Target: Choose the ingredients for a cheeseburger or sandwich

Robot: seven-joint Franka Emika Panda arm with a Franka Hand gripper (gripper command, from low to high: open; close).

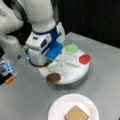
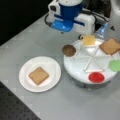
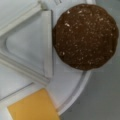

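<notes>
In both front views one brown toast square lies alone on the white paper plate. The other ingredients sit in the white sectioned tray: the dark brown patty, yellow cheese, a second toast, the green leaf and the red disc. My gripper hangs above the tray's edge near the patty and cheese. Its fingers do not show in the wrist view, which looks down on the patty.
The tray stands on a grey metal table, with the plate beside it. A small blue and orange device sits at a front view's left edge. A dark perforated mat lies at a front view's bottom left.
</notes>
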